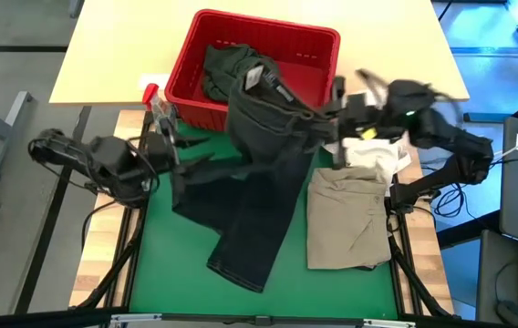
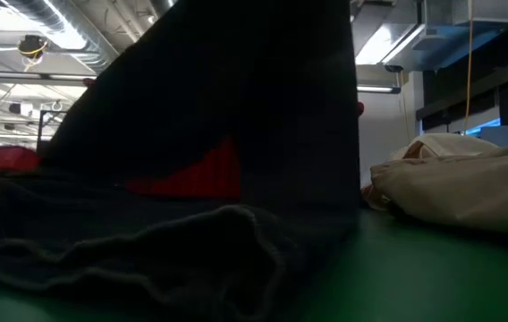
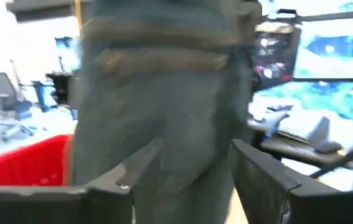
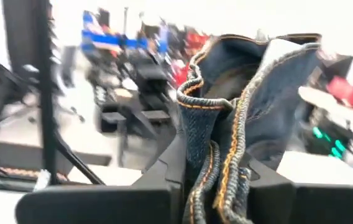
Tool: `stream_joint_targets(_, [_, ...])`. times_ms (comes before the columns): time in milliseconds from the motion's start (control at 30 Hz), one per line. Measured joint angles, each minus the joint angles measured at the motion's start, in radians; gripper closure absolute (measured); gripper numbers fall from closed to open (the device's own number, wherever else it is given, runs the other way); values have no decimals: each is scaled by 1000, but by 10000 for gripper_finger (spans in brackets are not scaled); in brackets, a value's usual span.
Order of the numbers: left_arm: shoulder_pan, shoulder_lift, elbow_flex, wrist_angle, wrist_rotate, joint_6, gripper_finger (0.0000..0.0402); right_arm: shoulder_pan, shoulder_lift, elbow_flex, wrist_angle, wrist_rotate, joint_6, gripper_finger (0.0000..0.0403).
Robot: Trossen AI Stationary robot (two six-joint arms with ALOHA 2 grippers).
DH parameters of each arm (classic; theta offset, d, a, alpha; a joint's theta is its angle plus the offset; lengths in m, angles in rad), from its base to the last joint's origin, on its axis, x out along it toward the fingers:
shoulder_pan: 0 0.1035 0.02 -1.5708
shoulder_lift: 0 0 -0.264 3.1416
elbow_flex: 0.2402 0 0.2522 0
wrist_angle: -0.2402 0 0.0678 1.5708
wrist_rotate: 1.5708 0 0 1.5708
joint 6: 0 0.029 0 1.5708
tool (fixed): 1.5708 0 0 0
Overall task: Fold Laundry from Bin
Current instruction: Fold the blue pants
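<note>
Dark jeans [image 1: 264, 173] stretched lengthwise from the red bin [image 1: 318, 46] down across the green mat [image 1: 154, 246]. Waistband end raised, held in the air above the bin's near rim and facing the far edge of the table; leg ends pointing toward the near edge, one leg [image 1: 245, 246] running down the mat's middle, the other [image 1: 195, 196] splayed toward the left arm's side. Long axis running roughly far to near, tilted a little toward the left arm at the bottom.

Right gripper [image 1: 336, 107] just beside the bin's near right corner, clamped on the waistband [image 4: 226, 124]; in the right wrist view, denim with orange stitching pinched between the two dark fingers [image 4: 164, 168]. Left gripper [image 1: 175, 157] at the mat's left edge, close to the jeans' side, jaws standing apart; in the left wrist view, both fingers [image 3: 257, 174] spread with the hanging denim [image 3: 164, 112] right ahead of them, contact not clear.

Another dark garment [image 1: 222, 68] bunched inside the bin. Khaki trousers [image 1: 346, 223] lying folded on the mat's right side, long axis far to near, with a white cloth bundle [image 1: 373, 157] at their far end. Small spray bottle with red top [image 1: 157, 102] standing just outside the bin's near left corner. From the low view, dark fabric [image 2: 218, 116] filling most of the frame, khaki heap [image 2: 460, 183] at right.
</note>
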Motion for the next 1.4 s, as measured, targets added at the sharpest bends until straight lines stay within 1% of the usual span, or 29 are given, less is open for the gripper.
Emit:
stream_joint_targets(67, [23,-8,0,35,12,27,201,0,7,49,-5,-56,2,359])
stream_joint_targets(133, [49,-7,0,64,54,78,184,0,14,80,-28,-123,5,359])
stream_joint_targets(233, [94,8,0,89,118,108,163,0,27,89,-40,-229,10,359])
stream_joint_targets(300, [128,19,0,92,128,120,152,1,33,89,-54,-293,32,358])
stream_joint_targets(367, [154,28,0,90,138,117,146,1,38,89,-57,-333,54,358])
stream_joint_targets(433, [175,41,0,89,190,114,143,2,38,90,-84,-339,58,359])
stream_joint_targets(533, [196,72,0,88,300,100,143,2,52,91,-93,-342,62,359])
stream_joint_targets(667, [222,103,0,89,401,73,143,2,67,91,-112,-344,63,358])
stream_joint_targets(800, [244,106,0,64,579,13,144,2,77,91,-121,-359,61,359])
stream_joint_targets(867, [248,87,-1,26,628,2,144,2,79,91,-134,-371,58,359])
stream_joint_targets(1000, [249,25,-1,-36,625,1,144,2,77,91,-138,-372,57,359])
stream_joint_targets(1100, [249,2,-1,-53,633,-16,144,2,76,91,-141,-371,52,359])
stream_joint_targets(1300, [249,4,-1,-26,627,-24,144,2,87,91,-146,-360,36,359])
stream_joint_targets(1400, [249,18,-1,-19,641,-33,144,2,96,91,-152,-353,30,359])
